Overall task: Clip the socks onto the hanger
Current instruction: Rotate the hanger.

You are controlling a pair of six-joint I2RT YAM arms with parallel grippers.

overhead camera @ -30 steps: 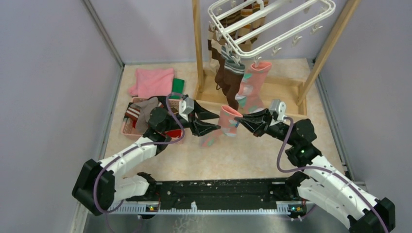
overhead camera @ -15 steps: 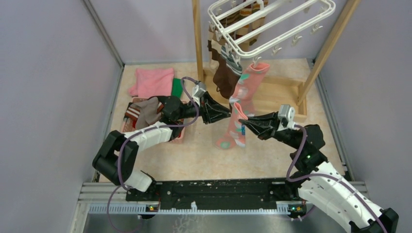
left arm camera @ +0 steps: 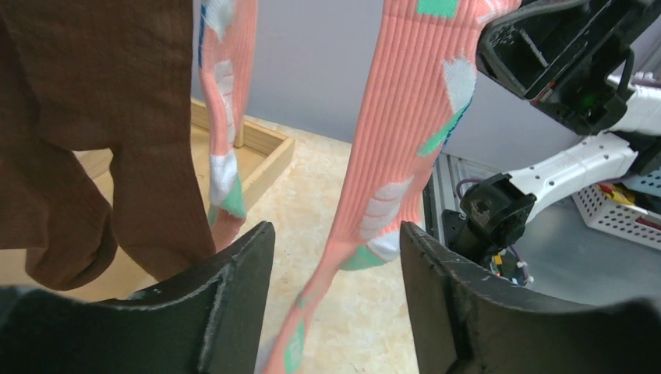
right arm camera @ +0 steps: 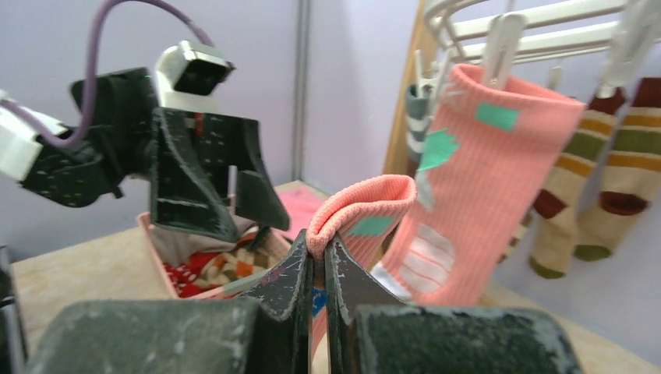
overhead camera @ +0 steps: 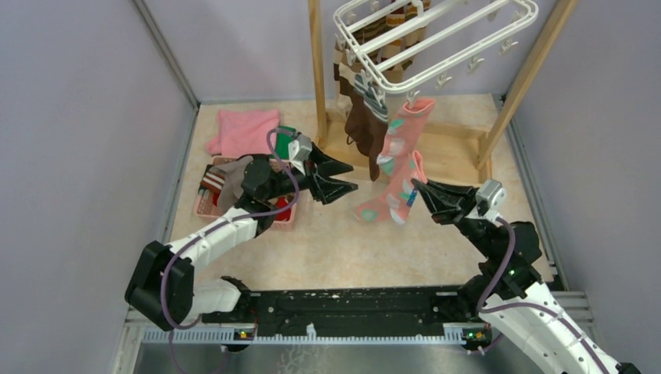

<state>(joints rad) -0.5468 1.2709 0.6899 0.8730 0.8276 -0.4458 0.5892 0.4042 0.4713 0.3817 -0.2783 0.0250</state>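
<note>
The white hanger (overhead camera: 436, 39) hangs from a wooden frame, with striped socks (overhead camera: 390, 23), a dark brown sock (overhead camera: 360, 125) and one pink sock (overhead camera: 405, 132) clipped under it. My right gripper (overhead camera: 418, 185) is shut on the folded cuff of a second pink sock (overhead camera: 383, 208), which dangles down to the left of it. In the right wrist view that cuff (right arm camera: 366, 206) bulges above the closed right gripper (right arm camera: 319, 257). My left gripper (overhead camera: 351, 178) stands open to the left of this sock and holds nothing. In the left wrist view the held pink sock (left arm camera: 405, 140) hangs beyond the left gripper (left arm camera: 337, 241).
A pink basket (overhead camera: 201, 210) with several more socks sits at the left. A folded pink cloth (overhead camera: 245, 131) and a green cloth (overhead camera: 285, 134) lie behind it. The wooden frame's post (overhead camera: 318, 78) and base (overhead camera: 444, 148) stand just behind the grippers.
My left gripper has drawn back to the left, away from the pink sock, and its jaws have spread. The right gripper has moved right, keeping the sock's cuff.
</note>
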